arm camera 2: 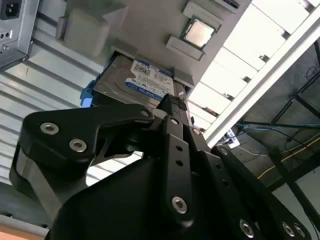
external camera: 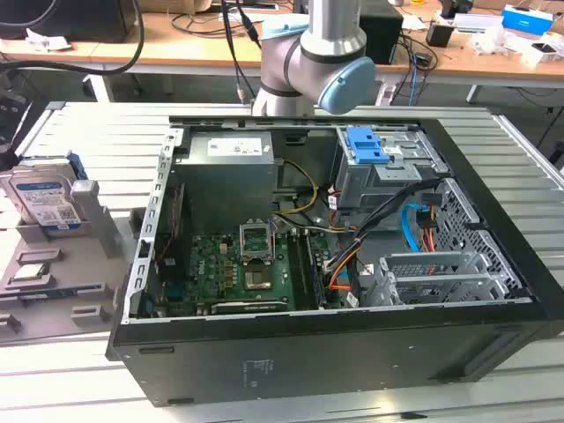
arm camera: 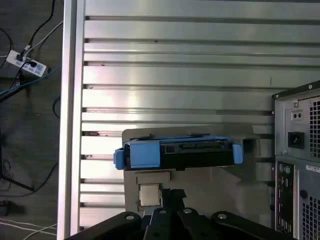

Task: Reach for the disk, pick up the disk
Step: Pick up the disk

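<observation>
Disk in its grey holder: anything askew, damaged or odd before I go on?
Nothing stands out. The disk stands on edge in the grey holder at the exterior view's left. It sits level in the first wrist view, with its blue side frame on and its label intact.

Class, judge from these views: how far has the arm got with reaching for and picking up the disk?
Done: nothing finished. In hand: the reach; the gripper faces the disk in both wrist views. Left: the pickup; the disk stands untouched in its grey holder beside the computer case.
</observation>
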Controlling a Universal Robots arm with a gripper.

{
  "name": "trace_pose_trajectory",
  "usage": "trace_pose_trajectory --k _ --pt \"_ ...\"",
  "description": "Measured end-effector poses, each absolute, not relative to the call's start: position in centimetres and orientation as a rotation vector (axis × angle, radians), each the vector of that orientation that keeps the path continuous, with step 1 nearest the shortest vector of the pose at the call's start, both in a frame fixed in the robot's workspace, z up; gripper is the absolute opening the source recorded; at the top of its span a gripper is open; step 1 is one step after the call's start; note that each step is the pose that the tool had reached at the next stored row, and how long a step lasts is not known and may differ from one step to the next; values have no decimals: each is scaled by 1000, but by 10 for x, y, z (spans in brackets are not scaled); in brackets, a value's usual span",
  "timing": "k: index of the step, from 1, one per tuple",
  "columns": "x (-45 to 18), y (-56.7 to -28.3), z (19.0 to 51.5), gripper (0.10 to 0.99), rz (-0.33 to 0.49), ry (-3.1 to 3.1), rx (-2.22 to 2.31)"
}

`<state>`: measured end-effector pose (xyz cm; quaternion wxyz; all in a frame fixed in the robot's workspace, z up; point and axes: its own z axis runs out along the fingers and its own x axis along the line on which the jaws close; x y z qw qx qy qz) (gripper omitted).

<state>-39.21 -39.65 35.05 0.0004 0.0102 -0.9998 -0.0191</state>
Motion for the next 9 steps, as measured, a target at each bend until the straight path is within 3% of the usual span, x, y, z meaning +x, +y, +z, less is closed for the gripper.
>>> trace_pose_trajectory --k 9 --pt "-392 -397 351 106 -59 -3114 373"
